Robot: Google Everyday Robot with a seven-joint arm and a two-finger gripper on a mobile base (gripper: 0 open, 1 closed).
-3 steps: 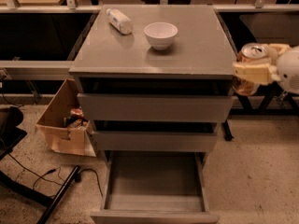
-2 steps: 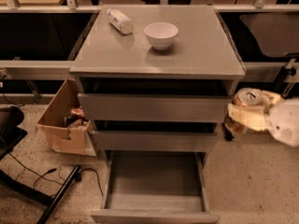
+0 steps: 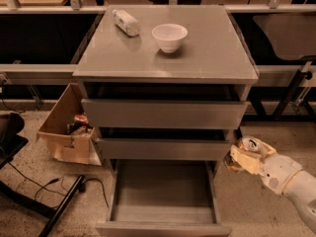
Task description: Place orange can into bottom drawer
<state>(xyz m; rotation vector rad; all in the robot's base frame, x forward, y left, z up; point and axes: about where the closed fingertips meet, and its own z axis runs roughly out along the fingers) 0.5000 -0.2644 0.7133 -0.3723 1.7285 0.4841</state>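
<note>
1. The orange can (image 3: 248,144) is up in the air, just right of the open bottom drawer (image 3: 163,194).
2. The gripper (image 3: 241,157) has it, fingers (image 3: 243,162) closed snug around the can.
3. A white bowl (image 3: 169,36) and a bottle (image 3: 126,22) sit on the tabletop (image 3: 212,53).

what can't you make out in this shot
Camera view:
- orange can: label hidden by the hand gripping it, right of the bottom drawer.
- That drawer's front: cut off by the lower edge.
- cardboard box contents: too small.
</note>
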